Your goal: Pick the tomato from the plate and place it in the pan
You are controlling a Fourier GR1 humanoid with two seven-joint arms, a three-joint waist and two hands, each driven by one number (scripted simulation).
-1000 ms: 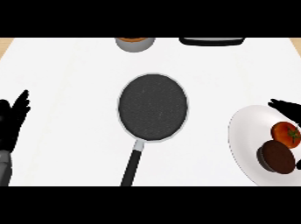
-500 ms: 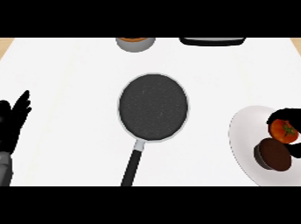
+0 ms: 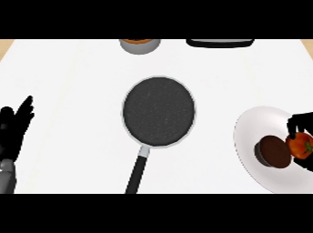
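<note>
Grasp under way, nothing lifted yet.
Right hand curls round the tomato, not yet lifted off the plate, right of the pan; left hand rests open.

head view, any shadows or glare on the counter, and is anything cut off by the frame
Head view: the white counter top is evenly lit, with no glare and no clear cast shadows; the round grey speckled pan looks matte. The grey bowl and the flat black object are cut by the top band, and the white round plate by the bottom band and the right hand by the right edge.
</note>
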